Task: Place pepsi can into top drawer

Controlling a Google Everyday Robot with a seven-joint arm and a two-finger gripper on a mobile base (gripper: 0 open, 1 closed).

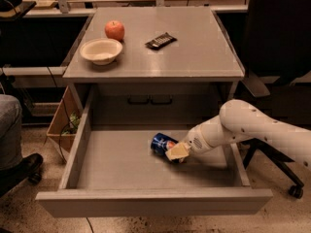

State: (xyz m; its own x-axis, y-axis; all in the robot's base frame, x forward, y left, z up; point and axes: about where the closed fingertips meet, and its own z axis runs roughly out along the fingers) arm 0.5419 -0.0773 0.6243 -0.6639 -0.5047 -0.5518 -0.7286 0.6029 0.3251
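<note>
The pepsi can (pixel 161 143) is blue with a round logo and lies tilted on its side low in the open top drawer (pixel 116 161), right of the drawer's middle. My gripper (pixel 177 152) reaches in from the right on a white arm and is opening at the can's right end. The can is at or just above the drawer floor; I cannot tell whether it touches. The drawer is pulled fully out toward the camera.
On the cabinet top (pixel 194 57) sit a red apple (pixel 114 30), a white bowl (pixel 101 50) and a dark snack bar wrapper (pixel 160 41). A panel with two dark handles (pixel 150 100) is behind the drawer. A chair base (pixel 286 178) stands at right, a person's leg (pixel 9 130) at left.
</note>
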